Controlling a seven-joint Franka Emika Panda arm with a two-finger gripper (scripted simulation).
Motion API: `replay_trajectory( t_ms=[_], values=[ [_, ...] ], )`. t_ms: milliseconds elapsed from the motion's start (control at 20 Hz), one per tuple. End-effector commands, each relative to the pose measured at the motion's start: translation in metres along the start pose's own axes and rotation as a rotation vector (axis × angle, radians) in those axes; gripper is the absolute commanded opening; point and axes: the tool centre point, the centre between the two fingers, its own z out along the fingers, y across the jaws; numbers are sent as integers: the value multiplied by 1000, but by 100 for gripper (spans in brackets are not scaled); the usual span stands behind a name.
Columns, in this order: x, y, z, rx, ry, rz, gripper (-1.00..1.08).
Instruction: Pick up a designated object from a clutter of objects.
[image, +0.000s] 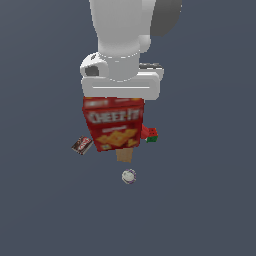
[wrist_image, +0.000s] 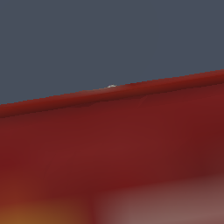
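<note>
While the arm is hanging over the clutter, the scene is reading as follows.

Arm: its white wrist body is filling the upper middle of the exterior view, sitting directly above the box.
Jaws: they are not showing in either view, hidden behind the wrist body and the box, so I cannot tell whether they are wide, narrow or holding anything.
Box: the red Cheez-It carton is standing upright, its top edge touching the underside of the wrist body in the exterior view; in the wrist view its red face is filling the lower half, blurred.
Ball: the small whitish ball with purplish markings is lying alone on the surface, nearer the camera than the box and apart from it.
Block: a tan piece is poking out just below the box.
Packet: dark, lying tilted at the box's lower corner, on the exterior view's left.
Cube: red and green, peeking out on the exterior view's right of the box.
</note>
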Motion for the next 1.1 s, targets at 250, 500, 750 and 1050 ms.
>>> replay_trajectory(
  t_ms=[250, 500, 750, 1050],
  values=[
    [4, -3, -6, 8, 24, -13, 100],
    [5, -6, -13, 13, 44, -30, 100],
    [7, -5, -9, 13, 40, -17, 100],
    [20, -7, 9, 15, 35, 41, 100]
  ],
)
